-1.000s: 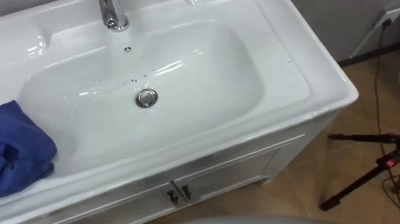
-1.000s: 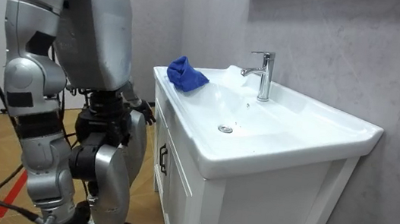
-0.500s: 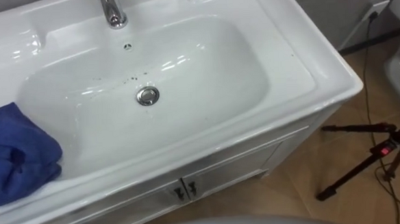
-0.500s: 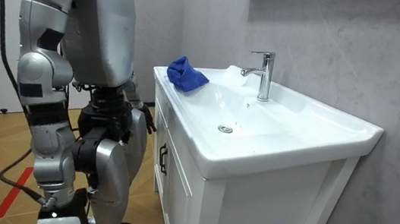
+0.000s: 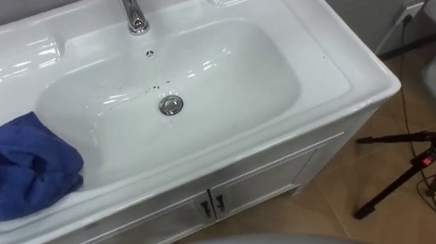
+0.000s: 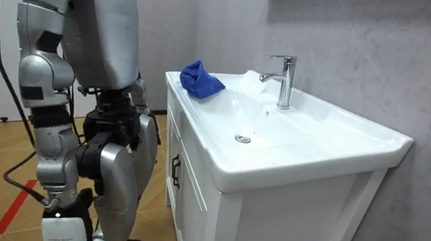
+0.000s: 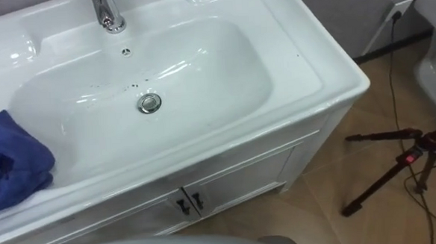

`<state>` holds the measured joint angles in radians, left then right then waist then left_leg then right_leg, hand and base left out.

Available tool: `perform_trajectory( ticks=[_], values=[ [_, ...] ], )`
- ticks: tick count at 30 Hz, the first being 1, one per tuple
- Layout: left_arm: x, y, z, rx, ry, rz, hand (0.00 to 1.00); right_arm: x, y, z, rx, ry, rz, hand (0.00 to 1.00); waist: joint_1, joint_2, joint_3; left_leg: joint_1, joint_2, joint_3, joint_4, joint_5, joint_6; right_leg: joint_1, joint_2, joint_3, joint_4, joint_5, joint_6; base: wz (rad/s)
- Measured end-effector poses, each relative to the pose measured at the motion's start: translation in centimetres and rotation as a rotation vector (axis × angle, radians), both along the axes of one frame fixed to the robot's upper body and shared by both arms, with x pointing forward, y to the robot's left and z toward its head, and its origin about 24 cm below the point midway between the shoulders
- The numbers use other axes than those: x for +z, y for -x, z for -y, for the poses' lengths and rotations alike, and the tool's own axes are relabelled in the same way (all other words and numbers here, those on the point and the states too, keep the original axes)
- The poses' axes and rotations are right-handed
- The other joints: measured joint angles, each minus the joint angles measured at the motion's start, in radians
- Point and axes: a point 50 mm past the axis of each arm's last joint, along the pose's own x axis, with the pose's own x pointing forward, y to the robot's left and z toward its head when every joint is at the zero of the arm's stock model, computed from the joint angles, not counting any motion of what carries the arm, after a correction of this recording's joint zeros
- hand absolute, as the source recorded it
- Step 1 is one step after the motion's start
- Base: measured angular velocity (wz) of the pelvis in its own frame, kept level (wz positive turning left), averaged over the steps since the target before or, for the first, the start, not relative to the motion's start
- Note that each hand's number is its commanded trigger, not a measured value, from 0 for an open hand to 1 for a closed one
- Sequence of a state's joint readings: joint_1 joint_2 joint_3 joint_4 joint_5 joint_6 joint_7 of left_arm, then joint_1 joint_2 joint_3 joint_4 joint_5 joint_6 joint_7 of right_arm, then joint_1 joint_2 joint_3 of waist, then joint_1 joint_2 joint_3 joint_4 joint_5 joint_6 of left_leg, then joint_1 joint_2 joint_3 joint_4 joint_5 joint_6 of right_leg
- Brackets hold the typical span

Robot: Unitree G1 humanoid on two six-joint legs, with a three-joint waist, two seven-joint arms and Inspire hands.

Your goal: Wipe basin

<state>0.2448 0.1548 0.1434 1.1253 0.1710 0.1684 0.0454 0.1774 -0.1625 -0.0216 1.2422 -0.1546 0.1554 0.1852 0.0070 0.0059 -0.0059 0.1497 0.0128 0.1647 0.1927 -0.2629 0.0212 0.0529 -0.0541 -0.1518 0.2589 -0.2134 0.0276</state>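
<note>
Lying on left rim of basin (image 5: 327, 64), blue cloth (image 5: 26, 173)

The cloth (image 5: 26, 166) is lying on the left rim of the basin (image 5: 335, 67); the tap (image 5: 134, 14) is standing behind the drain (image 5: 171, 104).

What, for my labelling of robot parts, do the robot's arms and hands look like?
In the room view the right arm is silver-grey, built of rounded shells with darker bands at the joints, and a black cable loops down behind its shoulder. The right hand has a pale, blocky back.
</note>
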Motion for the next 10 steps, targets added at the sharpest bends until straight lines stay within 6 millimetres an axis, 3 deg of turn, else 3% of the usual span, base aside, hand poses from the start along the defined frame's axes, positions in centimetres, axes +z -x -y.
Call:
perform_trajectory(
  ticks=[10],
  values=[
    [-0.16,0.29,0.60,0.008,0.039,-0.024,0.00,0.00,0.47,-0.03,-0.009,0.003,-0.039,0.00,-0.002,-0.006,0.0058,0.023,-0.003,-0.004,-0.008,-0.002,0.003,0.019,-0.005,0.003,-0.001,-0.004,0.005,0.00]
  ],
)
